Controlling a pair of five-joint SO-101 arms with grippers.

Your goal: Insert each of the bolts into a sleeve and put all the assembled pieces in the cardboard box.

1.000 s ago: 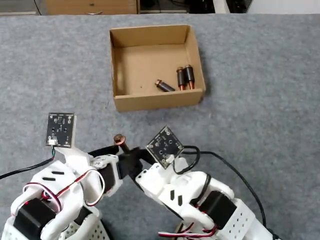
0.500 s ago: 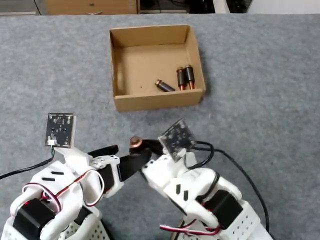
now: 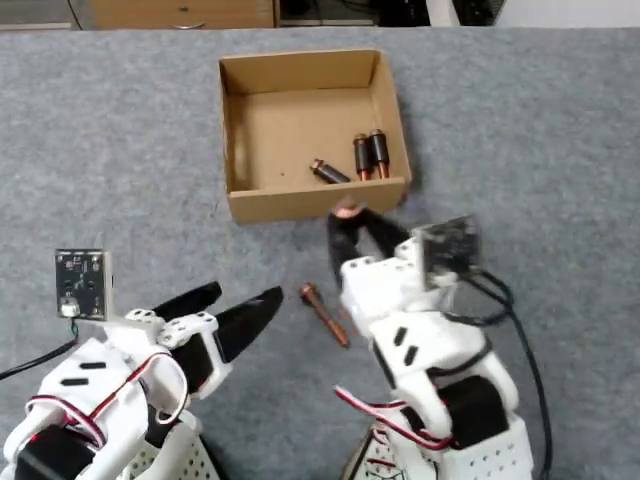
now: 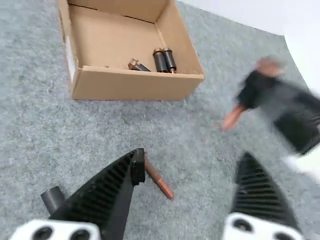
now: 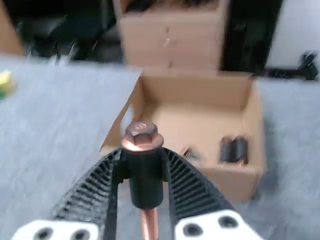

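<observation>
step in hand: carrying a finished piece to the cardboard box.

- bolt-in-sleeve piece (image 5: 143,172): copper head on top, dark sleeve around the shank, bare shank end poking out below. it stands roughly upright, clamped between the fingers of the right tool (image 3: 352,228), which is closed on the sleeve.
- position: the piece is off the desk (image 3: 520,150), just outside the front wall of the cardboard box (image 3: 300,205), near its right end. it is not yet over the opening.
- three finished pieces (image 3: 362,157) already lie in the box, two by the right wall and one apart, near the middle of the front wall.
- loose bolt (image 3: 323,313): lies flat on the desk between the two arms, with no sleeve on it.
- left tool (image 3: 245,296): fingers spread wide, holding nothing, near the loose bolt's head end.
- dark stub (image 4: 52,199) beside the left tool's finger: possibly a sleeve, cannot tell.

next move, my judgement: lift the piece past the front rim, bring it over bare box floor away from the three pieces, then let go low so it does not bounce out. after that the loose bolt needs a sleeve. main risk: the shank end catching the rim.
</observation>
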